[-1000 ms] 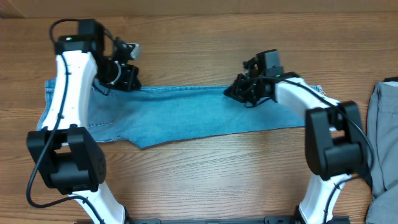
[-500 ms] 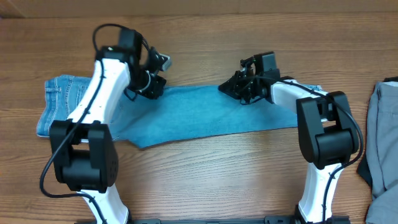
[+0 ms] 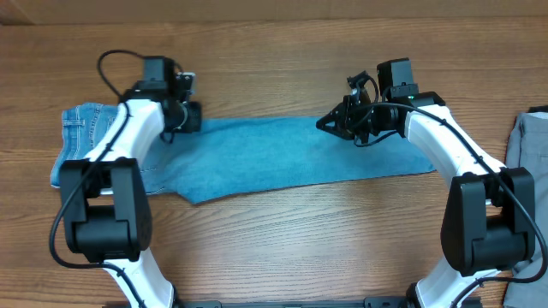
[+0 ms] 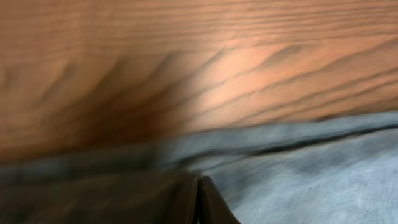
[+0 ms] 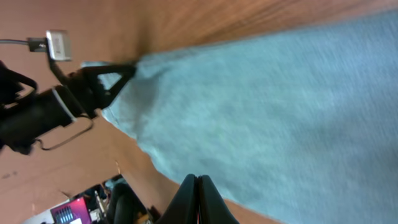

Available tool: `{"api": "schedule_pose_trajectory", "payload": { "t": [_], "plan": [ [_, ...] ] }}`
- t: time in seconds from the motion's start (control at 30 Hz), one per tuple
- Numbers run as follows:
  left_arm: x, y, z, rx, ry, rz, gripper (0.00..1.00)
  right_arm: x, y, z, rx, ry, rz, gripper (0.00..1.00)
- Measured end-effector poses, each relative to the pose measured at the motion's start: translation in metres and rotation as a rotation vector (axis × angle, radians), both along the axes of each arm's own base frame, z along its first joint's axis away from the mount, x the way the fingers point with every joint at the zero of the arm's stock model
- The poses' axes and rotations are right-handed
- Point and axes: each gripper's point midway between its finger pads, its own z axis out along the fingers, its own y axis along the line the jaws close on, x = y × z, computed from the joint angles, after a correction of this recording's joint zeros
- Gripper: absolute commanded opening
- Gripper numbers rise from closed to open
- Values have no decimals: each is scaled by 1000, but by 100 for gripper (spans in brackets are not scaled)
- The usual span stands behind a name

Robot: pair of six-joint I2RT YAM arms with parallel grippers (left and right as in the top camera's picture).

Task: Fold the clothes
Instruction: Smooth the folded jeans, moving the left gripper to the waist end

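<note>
Wooden table (image 3: 274, 248) under jeans (image 3: 257, 158), grey garment (image 3: 533, 141) far right.

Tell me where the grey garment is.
Overhead view: the grey garment lies at the frame's right edge, beside the right arm, apart from the jeans.

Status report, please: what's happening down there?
Shut on jeans, far edge: left gripper. Right gripper raised over jeans, empty. Denim spread flat between them. Off right, grey garment, not blocking.
</note>
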Motion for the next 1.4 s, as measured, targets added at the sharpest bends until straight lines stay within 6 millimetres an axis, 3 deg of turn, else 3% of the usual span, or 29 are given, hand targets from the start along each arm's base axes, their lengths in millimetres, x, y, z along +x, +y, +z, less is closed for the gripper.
{"api": "schedule_pose_trajectory", "payload": {
  "t": [0.13,0.3,0.4,0.53,0.77,0.9,1.03,1.13,1.3,1.4],
  "plan": [
    [-11,5,14,-73,69,12,9,-17,-2,-17,-66,64,11,4],
    [-9,-18,54,-169,66,-108,10,-55,4,-46,-144,217,16,4],
    [-14,-31,59,-190,68,-191,10,-68,8,-62,-171,273,-12,4],
    [-18,-44,43,-192,51,-265,10,-65,7,-79,-176,279,-86,4],
    [-27,-47,-11,-177,18,-265,11,-75,1,-102,-183,354,-187,4],
    [-12,-27,-23,-93,-42,-158,14,-80,-1,-106,-191,387,-211,4],
    [17,0,-14,-50,-145,-10,20,-82,-2,-106,-194,404,-219,4],
    [24,23,-12,-49,-166,100,19,-84,-2,-107,-198,419,-223,5],
    [-6,58,-19,-44,-13,229,11,-89,-4,-108,-208,429,-209,9],
    [-28,81,-9,-47,103,296,9,-94,-5,-108,-219,426,-179,9]
  ]
}}
